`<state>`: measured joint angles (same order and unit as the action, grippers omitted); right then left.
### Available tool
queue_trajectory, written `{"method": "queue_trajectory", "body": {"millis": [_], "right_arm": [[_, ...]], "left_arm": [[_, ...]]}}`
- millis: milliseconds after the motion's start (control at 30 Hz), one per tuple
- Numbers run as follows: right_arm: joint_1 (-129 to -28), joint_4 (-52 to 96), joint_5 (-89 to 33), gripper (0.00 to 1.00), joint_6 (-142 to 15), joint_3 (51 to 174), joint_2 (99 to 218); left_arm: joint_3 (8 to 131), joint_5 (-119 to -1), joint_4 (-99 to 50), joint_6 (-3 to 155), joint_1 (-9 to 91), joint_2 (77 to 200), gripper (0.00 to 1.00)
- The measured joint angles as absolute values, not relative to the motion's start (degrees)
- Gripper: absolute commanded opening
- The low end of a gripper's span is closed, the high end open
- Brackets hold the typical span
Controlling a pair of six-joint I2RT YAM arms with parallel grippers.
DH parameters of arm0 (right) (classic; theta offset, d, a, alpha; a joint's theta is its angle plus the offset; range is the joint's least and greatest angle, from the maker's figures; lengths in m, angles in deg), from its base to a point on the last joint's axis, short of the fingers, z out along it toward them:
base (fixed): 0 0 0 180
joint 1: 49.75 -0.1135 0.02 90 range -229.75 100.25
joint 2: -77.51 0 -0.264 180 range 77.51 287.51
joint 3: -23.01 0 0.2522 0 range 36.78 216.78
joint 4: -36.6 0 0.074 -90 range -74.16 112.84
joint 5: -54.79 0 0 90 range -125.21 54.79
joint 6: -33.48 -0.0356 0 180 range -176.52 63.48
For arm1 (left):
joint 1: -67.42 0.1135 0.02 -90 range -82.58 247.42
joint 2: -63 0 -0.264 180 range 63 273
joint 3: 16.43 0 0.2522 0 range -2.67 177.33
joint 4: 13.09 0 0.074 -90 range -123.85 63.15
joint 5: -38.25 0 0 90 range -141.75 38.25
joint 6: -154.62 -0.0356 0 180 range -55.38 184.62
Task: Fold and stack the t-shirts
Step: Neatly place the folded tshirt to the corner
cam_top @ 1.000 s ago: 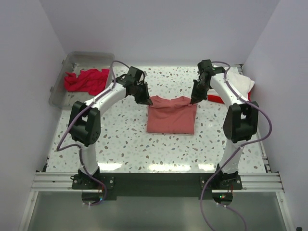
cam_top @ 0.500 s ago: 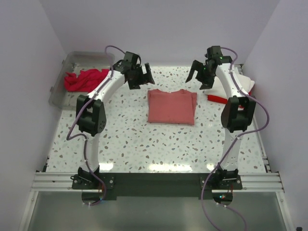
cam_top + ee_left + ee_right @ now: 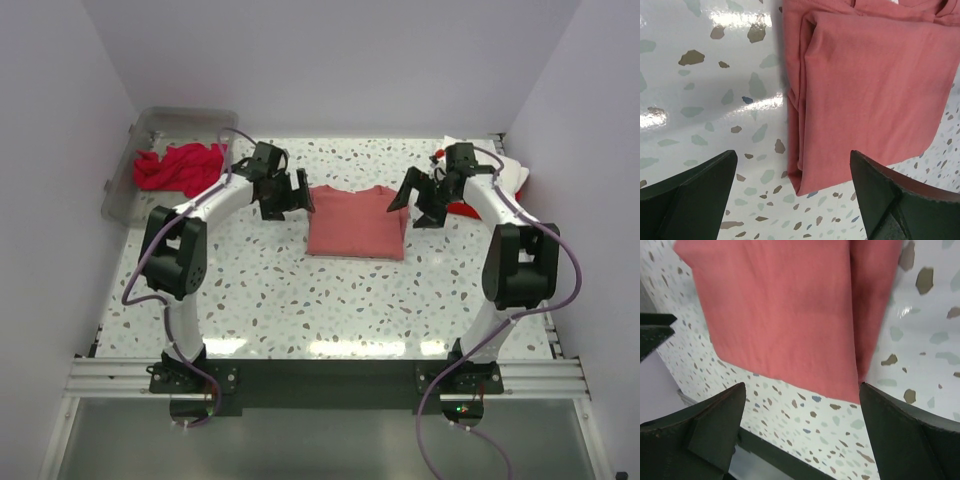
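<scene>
Coral-red t-shirt (image 3: 357, 222) is lying folded on the desk (image 3: 260, 290), between the hands. Left hand (image 3: 288, 198) and right hand (image 3: 415, 203) are hanging wide open and empty, just beside its edges.

Crimson shirt (image 3: 180, 165) is sitting unfolded in the bin (image 3: 120, 195), beyond the left hand. White shirt (image 3: 505, 170) and bright red shirt (image 3: 462, 208) are lying behind the right hand; can't tell if they're folded. Looks like stacking is still pending.

Versus half a second ago, both hands are sitting lower and closer to the shirt.
</scene>
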<state>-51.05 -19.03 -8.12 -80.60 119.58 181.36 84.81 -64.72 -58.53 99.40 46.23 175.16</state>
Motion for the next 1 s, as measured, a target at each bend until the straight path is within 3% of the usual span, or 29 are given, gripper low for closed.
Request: {"method": "queue_trajectory", "body": {"millis": [333, 1000], "right_arm": [[-49.3, -13.4, -4.6, 0.98, -78.8, 109.3, 180.2], [-46.6, -6.2, -2.4, 0.98, -77.5, 108.4, 185.2]], "left_arm": [[81.6, -67.2, -53.5, 99.5, 44.3, 175.2, 1.0], [81.4, -67.8, -51.4, 100.6, 43.6, 180.9, 0.91]]}}
